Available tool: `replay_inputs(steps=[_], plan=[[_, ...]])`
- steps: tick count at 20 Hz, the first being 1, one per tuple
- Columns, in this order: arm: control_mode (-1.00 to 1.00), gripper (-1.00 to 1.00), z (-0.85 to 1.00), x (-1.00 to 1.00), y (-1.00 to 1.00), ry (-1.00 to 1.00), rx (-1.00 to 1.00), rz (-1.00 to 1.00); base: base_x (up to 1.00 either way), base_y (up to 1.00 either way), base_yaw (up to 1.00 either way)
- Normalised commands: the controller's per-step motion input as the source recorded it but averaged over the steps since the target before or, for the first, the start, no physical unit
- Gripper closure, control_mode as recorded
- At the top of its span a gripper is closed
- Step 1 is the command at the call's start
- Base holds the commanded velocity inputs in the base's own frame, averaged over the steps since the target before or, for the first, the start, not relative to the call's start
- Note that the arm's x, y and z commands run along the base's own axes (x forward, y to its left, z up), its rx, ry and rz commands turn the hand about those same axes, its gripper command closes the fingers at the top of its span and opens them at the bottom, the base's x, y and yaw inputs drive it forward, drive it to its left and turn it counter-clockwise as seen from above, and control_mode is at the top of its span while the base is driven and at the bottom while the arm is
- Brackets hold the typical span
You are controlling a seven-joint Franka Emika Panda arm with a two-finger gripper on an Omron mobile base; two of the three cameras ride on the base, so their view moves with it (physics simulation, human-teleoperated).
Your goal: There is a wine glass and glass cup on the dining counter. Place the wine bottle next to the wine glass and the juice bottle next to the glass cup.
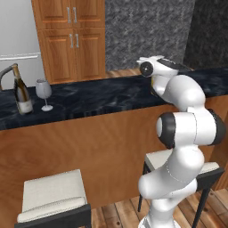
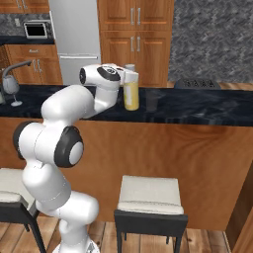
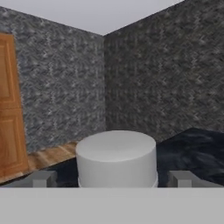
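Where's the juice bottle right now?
In the right base view the juice bottle stands upright on the dining counter, just left of the glass cup and right beside the arm's wrist.

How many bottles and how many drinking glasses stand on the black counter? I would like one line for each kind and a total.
Bottles: 2, the wine bottle and the juice bottle.
Glasses: 2, the wine glass and the glass cup.
Total: 4
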Motion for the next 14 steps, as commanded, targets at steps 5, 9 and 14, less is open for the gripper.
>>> replay_inputs(steps=[5,9,14], plan=[[-1.0,-1.0,0.0,-0.01,0.02,0.0,-0.03,-0.07,0.0,0.0,0.0],[-1.0,-1.0,-0.01,-0.03,0.1,0.0,-0.01,-0.08,0.0,0.0,0.0],[-1.0,-1.0,-0.01,-0.07,0.14,0.0,0.0,-0.08,0.0,0.0,0.0]])
